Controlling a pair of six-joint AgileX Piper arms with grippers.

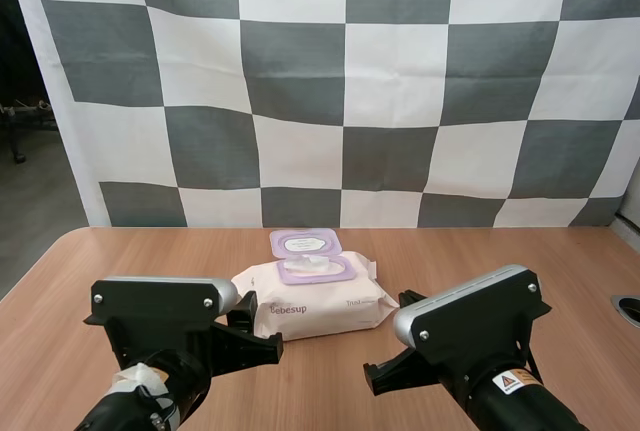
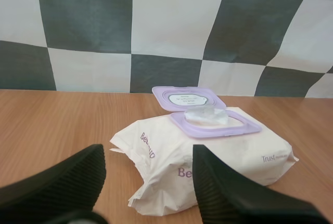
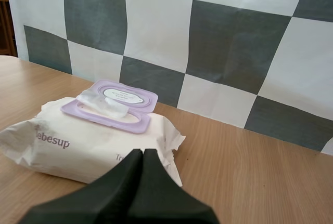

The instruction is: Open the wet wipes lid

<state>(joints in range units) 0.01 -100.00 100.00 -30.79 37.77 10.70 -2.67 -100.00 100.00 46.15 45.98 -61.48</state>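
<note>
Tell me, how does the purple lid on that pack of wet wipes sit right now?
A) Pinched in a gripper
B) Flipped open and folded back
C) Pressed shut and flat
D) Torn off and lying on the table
B: the purple lid lies folded back behind the opening of the pack of wet wipes, and a white wipe sticks up out of that opening.

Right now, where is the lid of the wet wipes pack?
In the high view the purple lid is flipped open at the far edge of the wet wipes pack, near the middle of the table.
</note>
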